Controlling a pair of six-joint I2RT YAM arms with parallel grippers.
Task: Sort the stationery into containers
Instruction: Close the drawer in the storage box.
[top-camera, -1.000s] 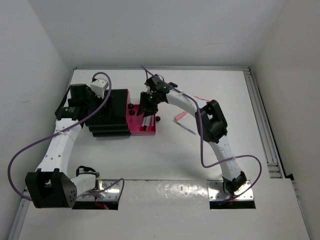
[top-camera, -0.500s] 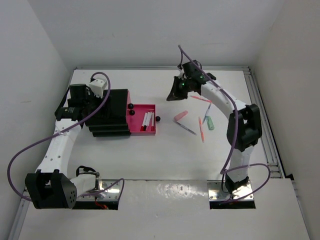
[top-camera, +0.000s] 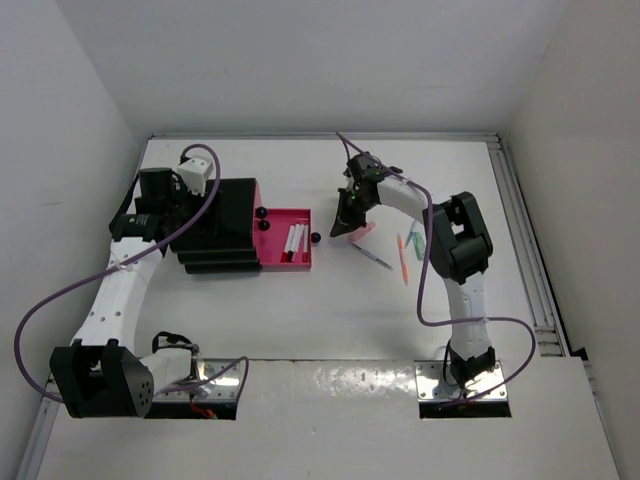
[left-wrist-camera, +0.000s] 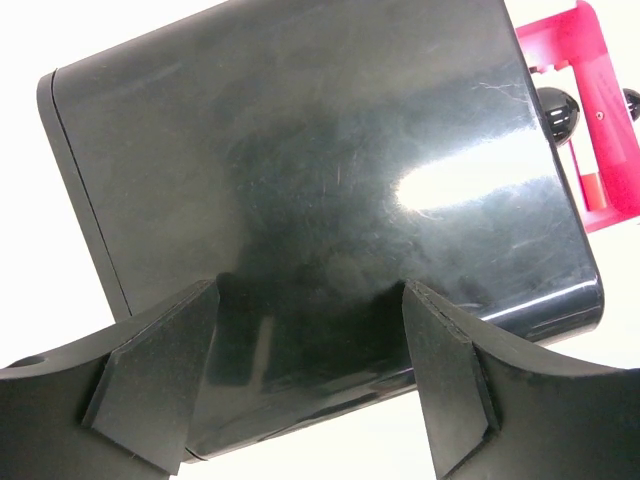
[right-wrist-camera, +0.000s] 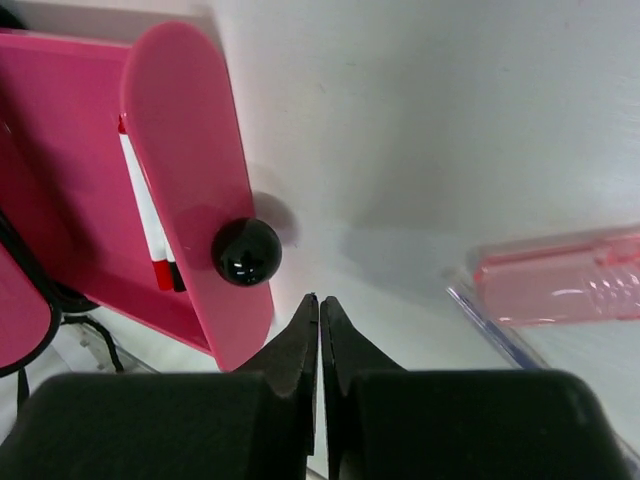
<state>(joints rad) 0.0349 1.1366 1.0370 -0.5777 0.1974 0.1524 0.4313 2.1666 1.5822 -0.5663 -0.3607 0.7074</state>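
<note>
Left arm (top-camera: 115, 290) extends forward from base along left side, wrist turned right. Left gripper (left-wrist-camera: 300, 390) has jaws spread wide, gripping nothing. Right arm (top-camera: 455, 240) folded at raised elbow, forearm reaching left. Right gripper (right-wrist-camera: 319, 308) points down at table – jaws pressed fully together, empty.

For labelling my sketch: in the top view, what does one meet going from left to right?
Black drawer unit, open pink drawer, its black knob, right tool, stubby pink piece, red pen, mint green marker.
</note>
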